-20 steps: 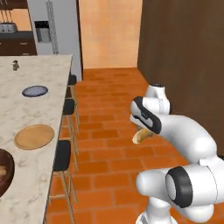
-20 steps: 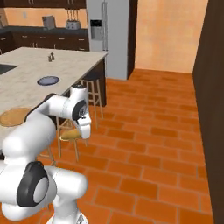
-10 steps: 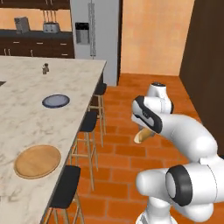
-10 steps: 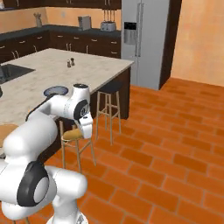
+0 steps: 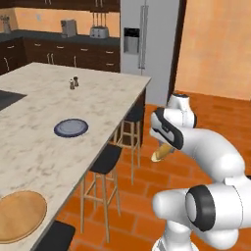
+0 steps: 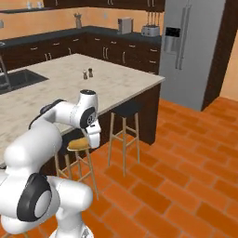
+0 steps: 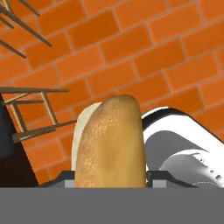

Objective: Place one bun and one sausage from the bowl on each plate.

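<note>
- The bun (image 5: 161, 153), a golden-tan oblong, hangs from the gripper (image 5: 164, 146) out over the orange brick floor (image 5: 215, 117), to the right of the island counter (image 5: 44, 142) and clear of it. This left base view also takes in a light tan wooden plate (image 5: 19, 215) at the near left edge of the pale marbled counter top, a small blue-grey plate (image 5: 71, 128) farther along, and two little shakers (image 5: 73, 83) beyond that.
- From the right base view the bun (image 6: 79, 143) sits under the gripper (image 6: 88, 139), in front of a dark-seated bar stool (image 6: 123, 109) with slim wooden legs. Here a dark sink (image 6: 21, 79) shows at the far left of the counter, and the steel fridge (image 6: 188, 51) stands behind.
- The hand view gives the closest look: the bun (image 7: 111, 144) has a speckled, baked crust with a paler cream side on its left, rounded at the tip. The gripper (image 7: 109, 181) is clamped on its lower end, with brick floor and stool legs (image 7: 30, 109) beneath.
</note>
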Robot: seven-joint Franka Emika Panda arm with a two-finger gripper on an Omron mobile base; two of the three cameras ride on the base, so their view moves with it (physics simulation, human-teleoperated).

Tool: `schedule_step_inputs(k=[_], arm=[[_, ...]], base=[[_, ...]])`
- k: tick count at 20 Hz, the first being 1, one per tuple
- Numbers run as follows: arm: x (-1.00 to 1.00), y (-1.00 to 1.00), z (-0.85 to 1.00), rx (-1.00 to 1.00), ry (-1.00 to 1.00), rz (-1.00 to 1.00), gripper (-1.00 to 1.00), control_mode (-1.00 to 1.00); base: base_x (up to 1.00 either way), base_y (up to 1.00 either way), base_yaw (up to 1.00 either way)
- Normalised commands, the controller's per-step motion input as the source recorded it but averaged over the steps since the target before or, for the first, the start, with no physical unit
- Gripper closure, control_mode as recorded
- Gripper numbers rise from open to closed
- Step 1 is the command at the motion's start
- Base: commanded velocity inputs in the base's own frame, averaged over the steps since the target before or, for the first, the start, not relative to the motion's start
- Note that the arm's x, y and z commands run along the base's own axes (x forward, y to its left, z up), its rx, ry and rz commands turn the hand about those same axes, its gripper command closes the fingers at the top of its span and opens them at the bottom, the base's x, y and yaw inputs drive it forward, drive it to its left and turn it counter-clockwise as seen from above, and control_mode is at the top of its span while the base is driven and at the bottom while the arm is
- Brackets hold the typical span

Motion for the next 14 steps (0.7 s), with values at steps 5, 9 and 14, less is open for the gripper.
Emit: schedule_step_inputs(k=[5,9,14], arm=[[0.00,0.00,0.00,0.00,0.00,0.00,1.00,1.00],[0.00,0.00,0.00,0.00,0.00,0.00,1.00,1.00],[0.00,0.00,0.00,0.00,0.00,0.00,1.00,1.00]], base=[[1.00,-0.45,0.57],[0.82,0.00,0.65],[0.98,0.15,0.46]])
